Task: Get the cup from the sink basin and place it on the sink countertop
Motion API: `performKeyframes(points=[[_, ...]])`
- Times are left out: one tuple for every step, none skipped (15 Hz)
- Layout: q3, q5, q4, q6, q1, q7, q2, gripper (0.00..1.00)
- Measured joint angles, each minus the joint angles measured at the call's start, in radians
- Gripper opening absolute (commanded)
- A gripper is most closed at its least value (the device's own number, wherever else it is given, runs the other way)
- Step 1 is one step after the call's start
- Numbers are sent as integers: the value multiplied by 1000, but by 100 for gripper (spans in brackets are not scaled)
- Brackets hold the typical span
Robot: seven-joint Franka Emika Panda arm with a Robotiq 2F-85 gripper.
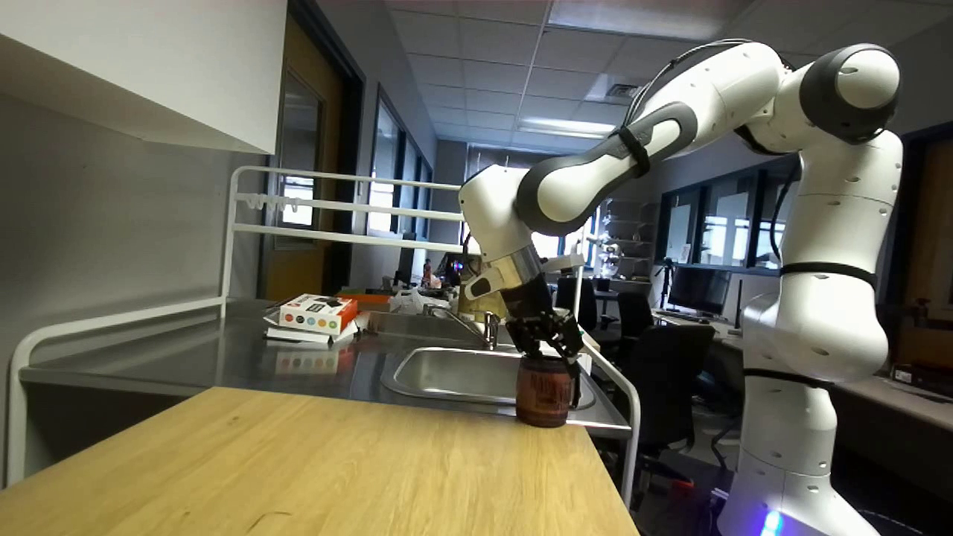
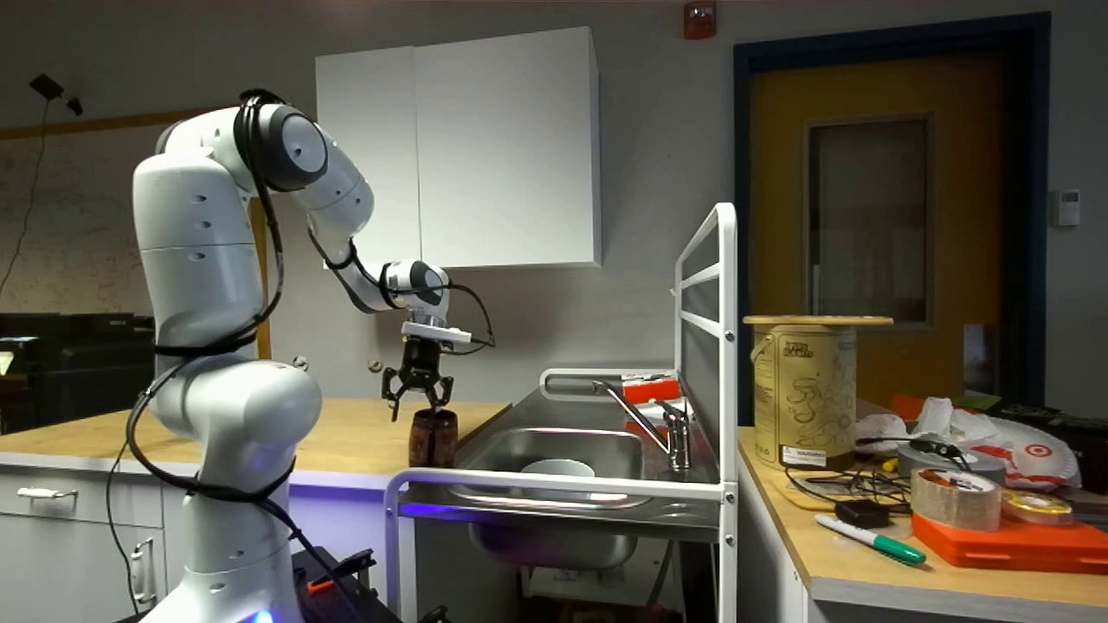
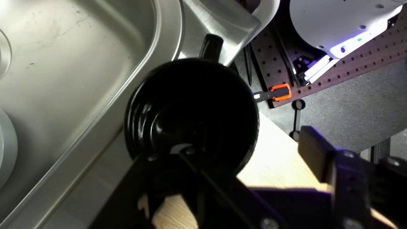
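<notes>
While the gripper (image 2: pixel 415 408) stood at the rim of the cup (image 1: pixel 542 394) with its fingers (image 3: pixel 314 152) spread, clamping nothing, one overlapped the mouth; the other stood apart, outside the wall. The cup was upright, axis near vertical, beside the sink basin (image 1: pixel 454 372), where the sink countertop (image 1: pixel 242 350) met the wooden tabletop (image 1: pixel 335 461); exact footing was hidden. Withdrawal would likely require lifting along that axis.

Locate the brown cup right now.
In an exterior view, the brown cup is just left of the sink basin, under the open gripper, near the sink-side edge of the wooden tabletop; what supports it is unclear.
</notes>
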Motion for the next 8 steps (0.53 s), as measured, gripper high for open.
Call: performKeyframes(points=[[0,-1,0,0,0,0,0,100],[2,-4,1,-1,0,1,0,100],[4,-8,1,-2,1,3,-1,100],[8,-14,2,-3,1,5,-3,100],[15,-21,2,-4,3,9,-8,100],[21,-28,2,-5,4,12,-15,100],[30,-32,2,-8,5,15,-26,100],[38,-37,2,-12,8,16,-40,100]])
